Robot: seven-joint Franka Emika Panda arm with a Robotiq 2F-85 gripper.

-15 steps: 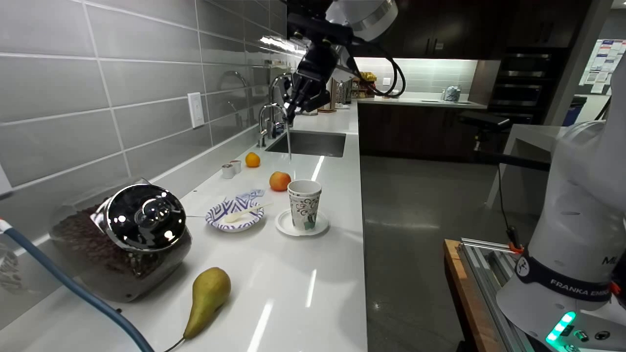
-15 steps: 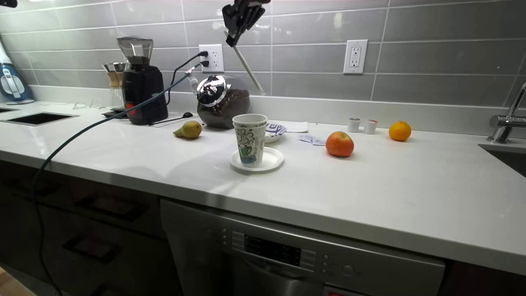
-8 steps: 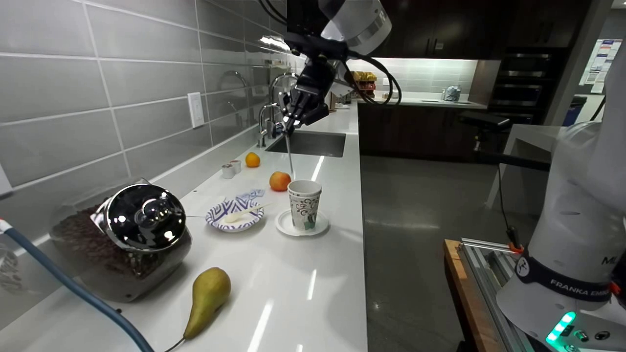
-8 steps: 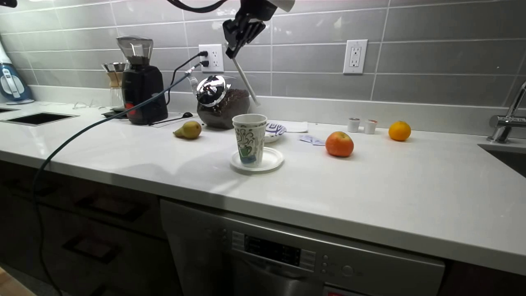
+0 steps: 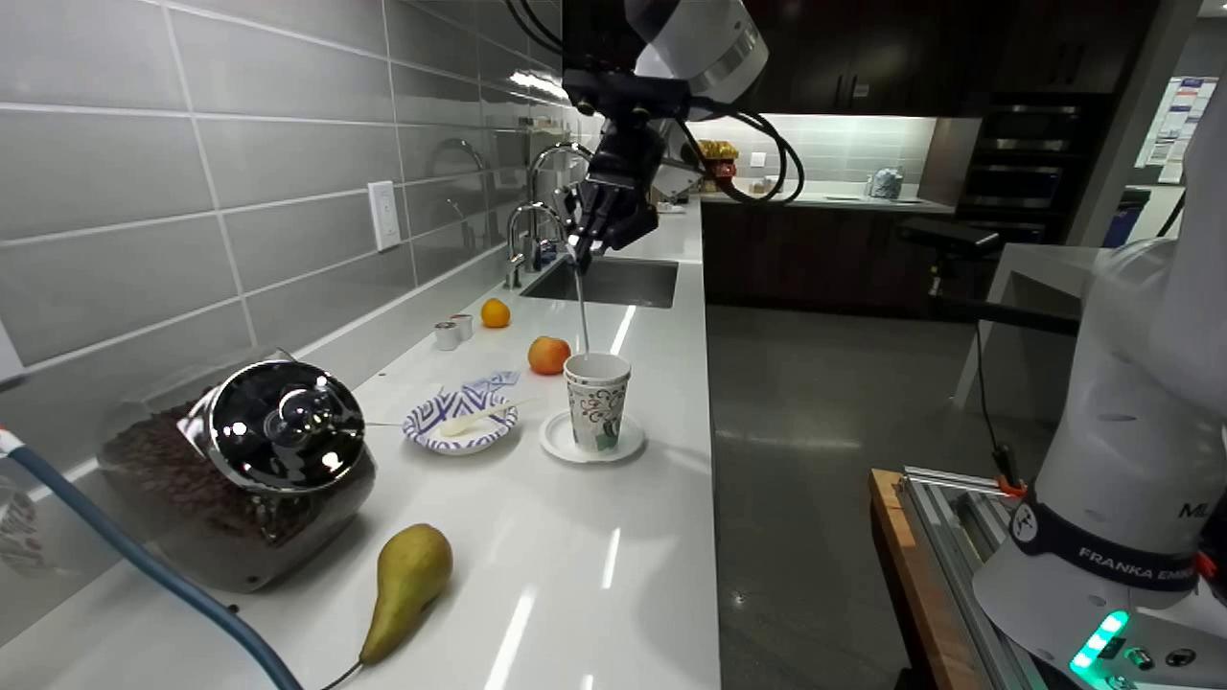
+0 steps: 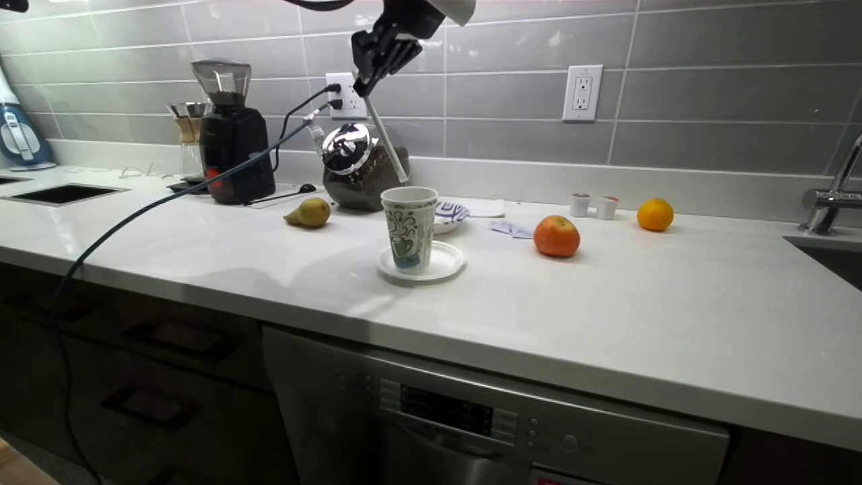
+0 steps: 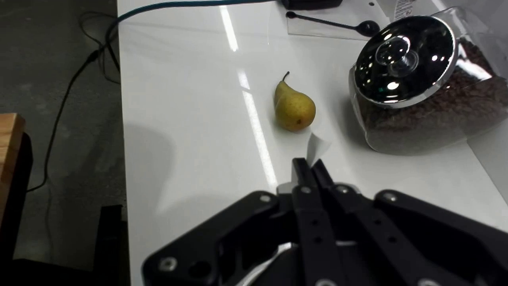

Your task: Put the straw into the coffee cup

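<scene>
Straw (image 6: 385,139) tilted in gripper (image 6: 362,89), end prob. just abv. cup (image 6: 409,229).

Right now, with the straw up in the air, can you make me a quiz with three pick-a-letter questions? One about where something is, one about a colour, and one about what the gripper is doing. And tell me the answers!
1. What is the coffee cup standing on?
A. A white plate
B. The patterned bowl
C. The edge of the sink

2. What colour is the pear?
A. Bright red
B. Purple
C. Yellowish green

3. What is the gripper doing?
A. Hanging wide open with nothing in it
B. Pinching the straw
C. Squeezing the pear

Answers:
1: A, because both exterior views show the white plate under the coffee cup.
2: C, because its skin shows clearly in the wrist view.
3: B, because the straw hangs from it in both exterior views.
</scene>
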